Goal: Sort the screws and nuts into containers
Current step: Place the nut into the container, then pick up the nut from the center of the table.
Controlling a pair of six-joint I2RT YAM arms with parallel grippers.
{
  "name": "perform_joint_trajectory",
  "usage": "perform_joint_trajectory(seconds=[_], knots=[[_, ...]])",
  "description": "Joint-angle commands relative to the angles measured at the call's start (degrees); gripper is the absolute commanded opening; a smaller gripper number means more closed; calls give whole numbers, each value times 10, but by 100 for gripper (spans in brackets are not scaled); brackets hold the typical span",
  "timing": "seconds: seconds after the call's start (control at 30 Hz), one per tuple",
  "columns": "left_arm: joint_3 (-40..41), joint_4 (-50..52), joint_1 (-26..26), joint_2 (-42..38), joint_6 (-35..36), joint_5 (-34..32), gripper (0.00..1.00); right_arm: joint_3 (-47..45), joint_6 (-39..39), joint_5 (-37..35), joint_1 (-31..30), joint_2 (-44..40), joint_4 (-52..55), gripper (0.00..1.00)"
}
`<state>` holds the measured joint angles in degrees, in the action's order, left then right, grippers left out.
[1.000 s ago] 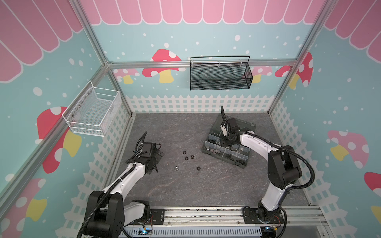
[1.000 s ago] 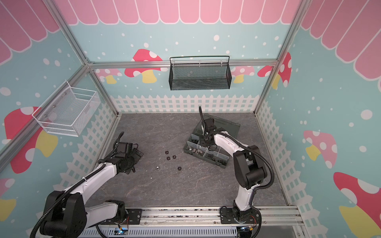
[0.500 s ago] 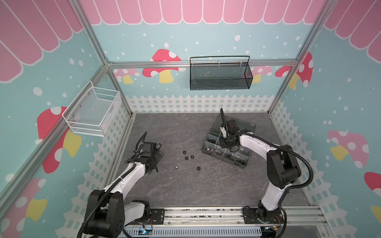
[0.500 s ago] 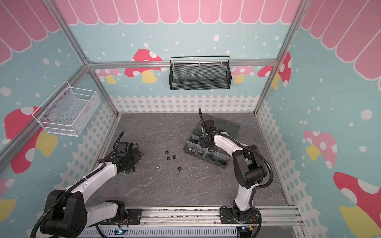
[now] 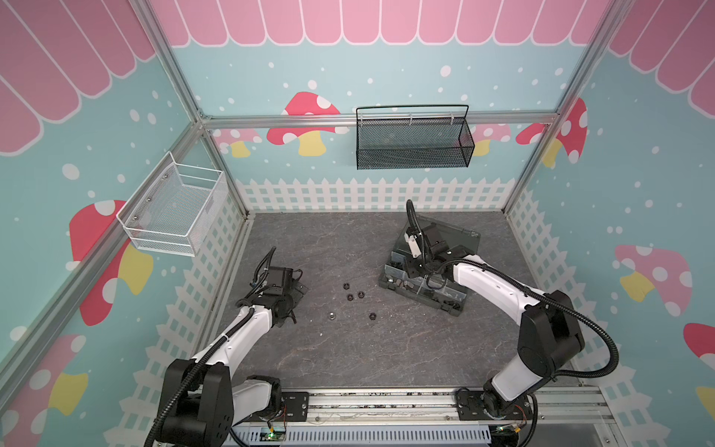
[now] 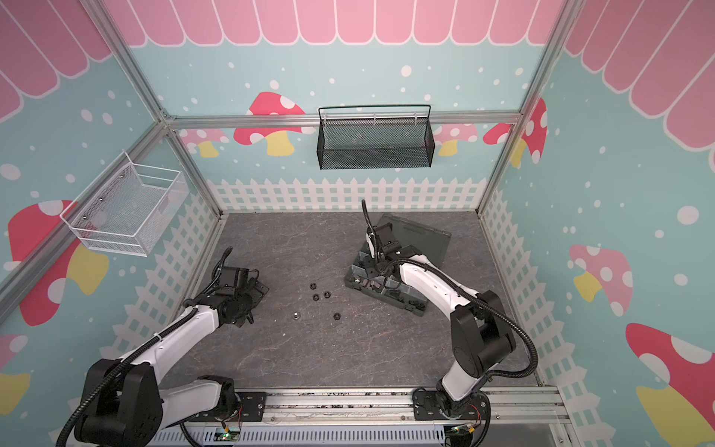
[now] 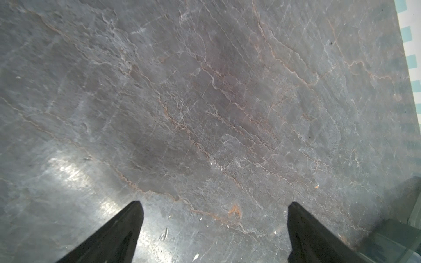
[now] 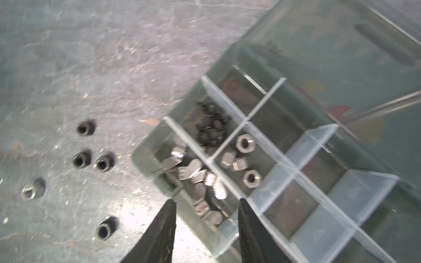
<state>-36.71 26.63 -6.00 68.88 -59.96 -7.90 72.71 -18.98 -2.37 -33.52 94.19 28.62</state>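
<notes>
Presently the right gripper (image 8: 206, 202) hangs over a corner cell of the dark grey translucent plastic organizer box (image 8: 148, 159), jaws partly apart, gripping nothing. Shiny wing-shaped pieces (image 8: 198, 175) lie in that cell, with small black round-headed screws (image 8: 211, 129) and silver hexagonal nuts (image 8: 245, 143) in the cells beside it. The box sits toward the right rear of the grey stone-patterned bench (image 5: 348, 356). Four loose black hexagonal nuts (image 5: 350, 297) and one silver loose nut (image 5: 331, 316) lie mid-bench. Near the left edge the left gripper (image 7: 214, 202) gapes wide, empty.
</notes>
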Motion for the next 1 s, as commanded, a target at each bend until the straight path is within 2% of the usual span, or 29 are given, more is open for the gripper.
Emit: perform_joint_trajectory(seconds=[0.0, 0.27, 0.47, 0.73, 0.97], knots=[[-8, 16, 12, -10, 2, -15, 100, 36, -5, -6, -49, 23, 6, 48], [4, 28, 36, -32, 5, -15, 100, 120, 11, 28, -159, 125, 15, 48], [18, 29, 45, -53, 2, -20, 100, 191, 38, 28, -214, 215, 40, 50], [21, 28, 50, -55, 2, -21, 100, 261, 70, 25, -262, 295, 70, 53], [25, 27, 51, -52, -2, -20, 100, 292, 80, 37, -274, 336, 80, 53]])
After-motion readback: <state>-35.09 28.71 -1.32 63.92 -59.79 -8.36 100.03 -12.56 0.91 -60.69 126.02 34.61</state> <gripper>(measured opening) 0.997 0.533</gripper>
